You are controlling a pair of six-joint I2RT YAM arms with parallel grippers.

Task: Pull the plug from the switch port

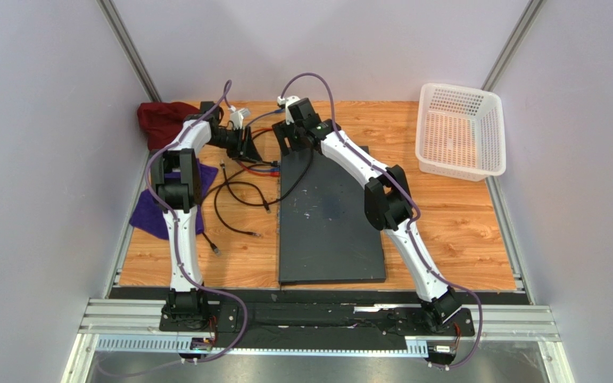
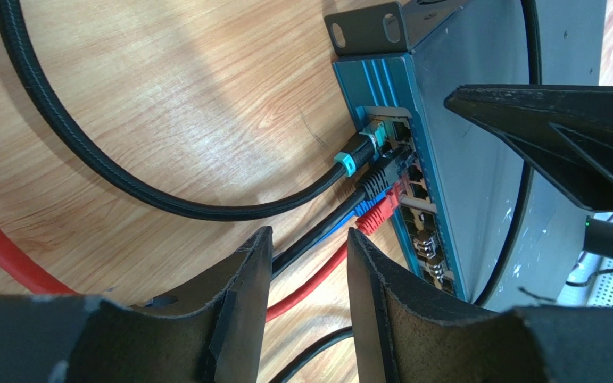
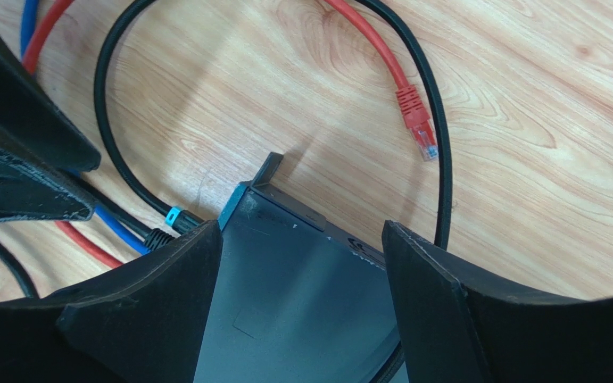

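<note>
The switch (image 1: pixel 330 215), a big dark grey slab, lies mid-table. In the left wrist view its blue port face (image 2: pixel 390 96) holds a thick black lead's teal-banded plug (image 2: pixel 359 156), then a black plug (image 2: pixel 377 180), a blue one and a red plug (image 2: pixel 378 212). My left gripper (image 2: pixel 310 234) is open just short of these plugs. Red and black cables run under its gap, and nothing is pinched. My right gripper (image 3: pixel 300 227) is open wide above the switch's far corner (image 3: pixel 286 295), holding nothing.
A loose red plug (image 3: pixel 415 120) lies on the wood beyond the switch. Slack black cables (image 1: pixel 238 199) loop left of it. A maroon cloth (image 1: pixel 162 120) and a purple cloth (image 1: pixel 154 211) sit at the left. A white mesh basket (image 1: pixel 459 132) stands back right.
</note>
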